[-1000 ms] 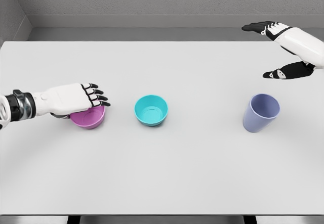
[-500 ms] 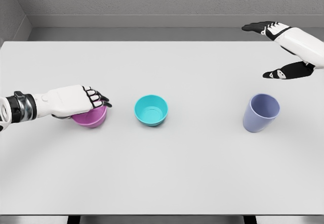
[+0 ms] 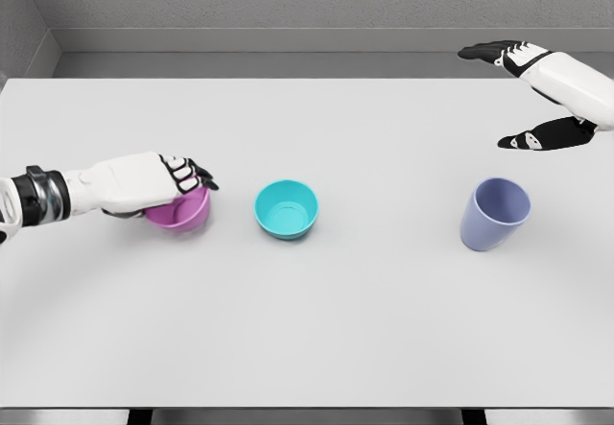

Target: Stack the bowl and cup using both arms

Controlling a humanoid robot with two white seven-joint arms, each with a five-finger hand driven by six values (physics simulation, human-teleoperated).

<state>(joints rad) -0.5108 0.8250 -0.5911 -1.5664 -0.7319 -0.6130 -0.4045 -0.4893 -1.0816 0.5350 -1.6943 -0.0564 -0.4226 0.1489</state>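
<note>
A pink bowl (image 3: 182, 211) sits left of centre on the white table (image 3: 317, 319), tilted slightly and seemingly raised off the surface. My left hand (image 3: 177, 177) covers its far rim, fingers curled over the edge, gripping it. A teal bowl (image 3: 286, 209) stands upright just right of it, a small gap between them. A lavender cup (image 3: 495, 214) stands upright at the right. My right hand (image 3: 523, 94) hovers above and behind the cup, thumb and fingers spread wide, holding nothing.
A grey wall runs behind the table's far edge (image 3: 307, 78). The table's front edge lies near the bottom of the picture.
My left hand's fingers have curled tighter on the pink bowl, and hand and bowl have shifted up and a little right toward the teal bowl. The right hand is unmoved.
</note>
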